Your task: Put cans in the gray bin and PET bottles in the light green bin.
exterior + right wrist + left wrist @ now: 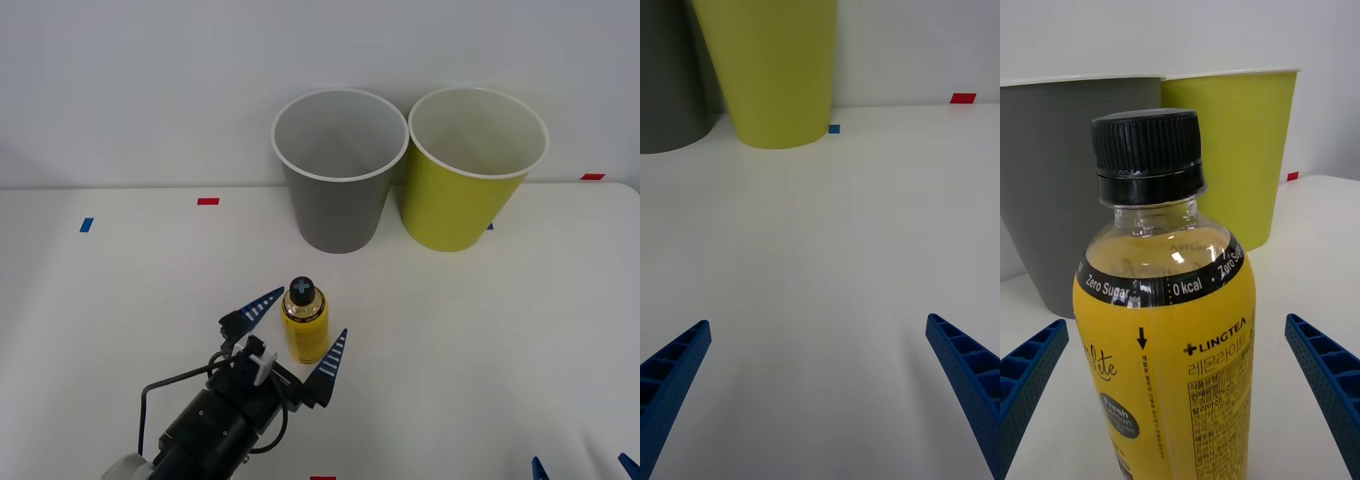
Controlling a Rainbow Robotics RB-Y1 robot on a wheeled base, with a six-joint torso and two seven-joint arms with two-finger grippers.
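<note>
the yellow bottle (305, 322) stands upright on the white table (480, 340), in front of the gray bin (338, 170) and well apart from it. its black cap (1148, 154) is on. the left gripper (301, 331) sits around the bottle with its blue fingers (262, 303) spread wide, one on each side, neither touching it; it has hold of nothing. the light green bin (468, 170) stands just beside the gray bin, on its right, both at the back of the table by the wall. the right gripper (816, 390) hangs low over bare table at the near right, its fingers wide apart and holding nothing, facing the light green bin.
</note>
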